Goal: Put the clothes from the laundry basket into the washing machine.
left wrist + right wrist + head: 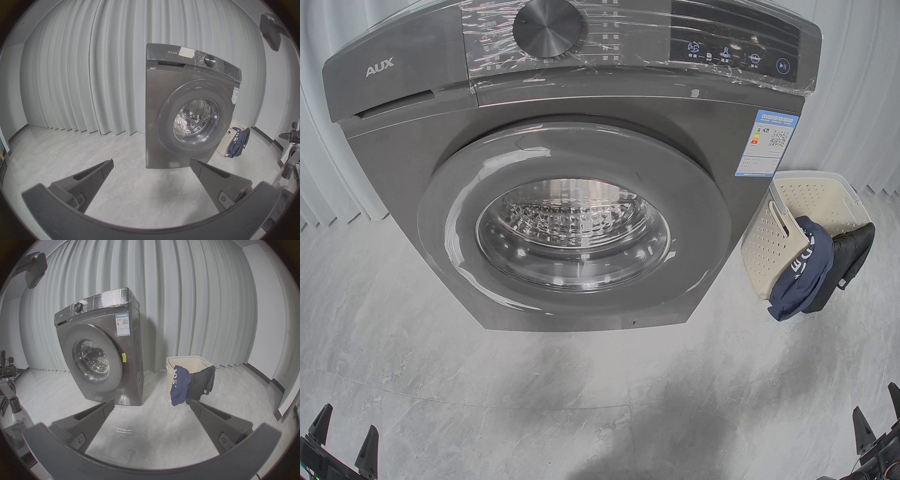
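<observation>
Clothes apart from wide, empty jaws

Left pincer, right pincer: dark grey

Grey front-load washing machine, door shut. Beige laundry basket just beside it; navy garment and black garment draped over rim.

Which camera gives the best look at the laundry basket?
The right wrist view: the laundry basket stands clear beside the washing machine, both clothes over its rim. The head view shows it from above; the left wrist view, small and partly hidden.
</observation>
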Controlling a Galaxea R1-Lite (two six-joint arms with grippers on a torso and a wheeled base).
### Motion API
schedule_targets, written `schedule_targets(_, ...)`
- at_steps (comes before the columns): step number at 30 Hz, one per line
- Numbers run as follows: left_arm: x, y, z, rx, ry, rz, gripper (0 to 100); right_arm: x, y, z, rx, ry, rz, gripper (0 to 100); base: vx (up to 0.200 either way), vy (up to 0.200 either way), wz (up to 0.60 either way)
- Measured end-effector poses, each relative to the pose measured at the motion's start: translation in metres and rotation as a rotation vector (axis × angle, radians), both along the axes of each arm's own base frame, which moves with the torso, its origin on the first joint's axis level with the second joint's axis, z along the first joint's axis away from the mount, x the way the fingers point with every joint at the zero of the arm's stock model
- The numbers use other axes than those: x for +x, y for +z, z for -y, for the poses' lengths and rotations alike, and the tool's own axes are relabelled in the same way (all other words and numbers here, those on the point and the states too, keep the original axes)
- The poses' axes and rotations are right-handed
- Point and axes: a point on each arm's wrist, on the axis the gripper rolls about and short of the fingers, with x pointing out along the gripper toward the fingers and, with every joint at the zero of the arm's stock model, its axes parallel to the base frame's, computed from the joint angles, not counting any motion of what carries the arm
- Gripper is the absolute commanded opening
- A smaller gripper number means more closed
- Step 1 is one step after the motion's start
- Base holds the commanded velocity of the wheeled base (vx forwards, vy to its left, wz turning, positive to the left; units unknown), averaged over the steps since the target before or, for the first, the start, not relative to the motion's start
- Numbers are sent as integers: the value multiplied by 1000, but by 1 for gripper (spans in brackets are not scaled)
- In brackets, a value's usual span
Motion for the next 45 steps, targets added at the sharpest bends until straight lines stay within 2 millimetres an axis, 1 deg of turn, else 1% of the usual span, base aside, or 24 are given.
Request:
schedule_targets(5,0,0,0,0,0,0,100,0,0,0,0,1,0,100,200,0,0)
schedule_targets(26,0,0,0,0,0,0,100,0,0,0,4,-8,0,100,0,0,0)
schedule_targets(32,0,0,0,1,1,0,100,0,0,0,3,-7,0,100,0,200,0)
schedule_targets(42,0,0,0,1,1,0,100,0,0,0,1,-4,0,100,0,0,0)
schedule_targets(45,0,0,0,1,2,0,100,0,0,0,-1,-4,0,100,200,0,0)
